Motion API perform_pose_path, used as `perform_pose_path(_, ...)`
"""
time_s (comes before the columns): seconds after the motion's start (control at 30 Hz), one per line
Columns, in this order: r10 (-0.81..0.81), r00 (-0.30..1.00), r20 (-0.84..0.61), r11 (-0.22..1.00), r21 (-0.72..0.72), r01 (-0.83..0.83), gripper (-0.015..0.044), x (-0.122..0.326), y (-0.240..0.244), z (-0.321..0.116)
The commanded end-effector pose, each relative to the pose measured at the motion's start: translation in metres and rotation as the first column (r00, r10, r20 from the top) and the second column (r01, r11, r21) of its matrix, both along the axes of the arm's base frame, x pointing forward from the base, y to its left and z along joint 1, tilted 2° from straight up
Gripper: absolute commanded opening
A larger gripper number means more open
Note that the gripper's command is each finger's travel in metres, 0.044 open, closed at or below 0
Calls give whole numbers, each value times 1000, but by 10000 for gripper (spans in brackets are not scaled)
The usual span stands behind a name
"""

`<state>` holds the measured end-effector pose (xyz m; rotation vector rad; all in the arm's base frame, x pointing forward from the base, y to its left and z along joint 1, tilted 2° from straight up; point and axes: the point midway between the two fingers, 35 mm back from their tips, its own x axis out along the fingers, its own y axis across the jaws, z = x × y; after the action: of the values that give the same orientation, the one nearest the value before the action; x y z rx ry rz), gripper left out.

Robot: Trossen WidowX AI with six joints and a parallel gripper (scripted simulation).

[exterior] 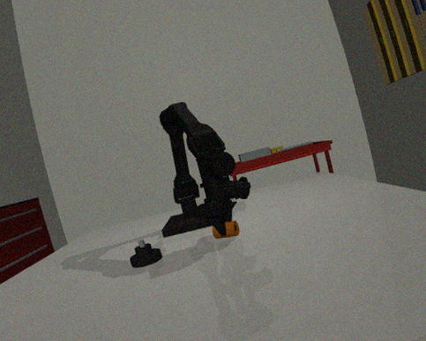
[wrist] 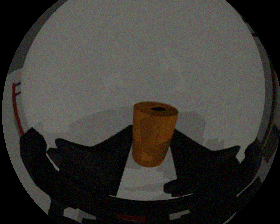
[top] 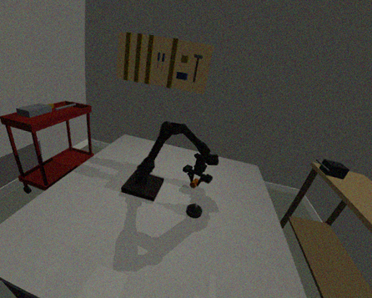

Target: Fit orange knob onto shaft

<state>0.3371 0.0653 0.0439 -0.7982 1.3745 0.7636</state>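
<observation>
The orange knob [top: 193, 183] [exterior: 232, 229] [wrist: 152, 142] lies on its side between the fingers, at or just above the table. Its end with the dark hole faces away from the fingers in the wrist view and to the right in the exterior view. My gripper [top: 194, 181] [exterior: 224, 229] [wrist: 151, 130] is shut on the knob's sides. The dark round pedestal [top: 193, 211] [exterior: 146, 258] stands apart from the knob, nearer the front in the top view. The silver shaft [exterior: 141, 243] points up from it. The shaft's flat side is too small to tell.
The arm's base [top: 142, 186] [exterior: 185, 224] stands on the white table [top: 166, 263] [exterior: 341, 262], left of the gripper in the top view. A red cart [top: 48, 121] and a wooden bench [top: 363, 187] stand off the table's sides.
</observation>
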Motion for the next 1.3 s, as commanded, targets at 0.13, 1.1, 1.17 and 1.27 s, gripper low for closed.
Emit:
perform_pose_path(0.13, -87, 996, 16, 996, 8, 87, 180, 2, 0, 8)
perform_pose_path(1.1, -709, 705, -8, 704, 49, 708, 180, 2, 0, 8)
perform_pose_path(1.17, -754, 656, -12, 655, 52, 754, 180, 2, 0, 8)
perform_pose_path(1.27, -816, 577, -18, 576, 56, 816, 180, 2, 0, 8)
